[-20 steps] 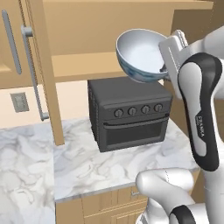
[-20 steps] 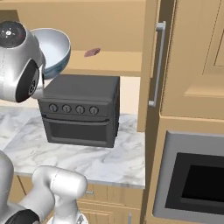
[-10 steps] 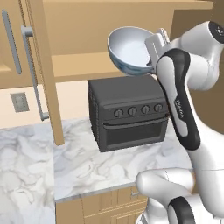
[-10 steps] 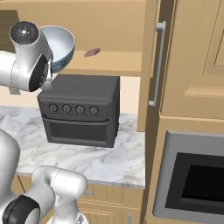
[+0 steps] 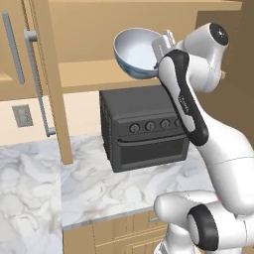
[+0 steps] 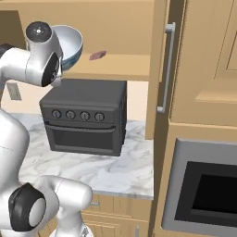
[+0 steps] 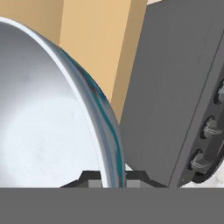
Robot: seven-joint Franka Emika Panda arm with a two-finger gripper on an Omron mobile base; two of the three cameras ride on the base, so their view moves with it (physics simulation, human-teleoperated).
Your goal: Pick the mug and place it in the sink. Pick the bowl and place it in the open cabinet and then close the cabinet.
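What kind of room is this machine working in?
It looks like a home kitchen: a marble-look counter carries a black toaster oven, light-wood cabinets hang above, and a built-in oven sits beside them.

we see a white bowl (image 5: 135, 51) edged blue-green, a black oven (image 5: 141, 126), light-wood cabinet (image 5: 47, 74), grey-veined white marble counter (image 5: 99, 186).

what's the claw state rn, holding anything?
Claw: closed on the rim of the bowl, held tilted at the open cabinet's shelf, above the toaster oven.
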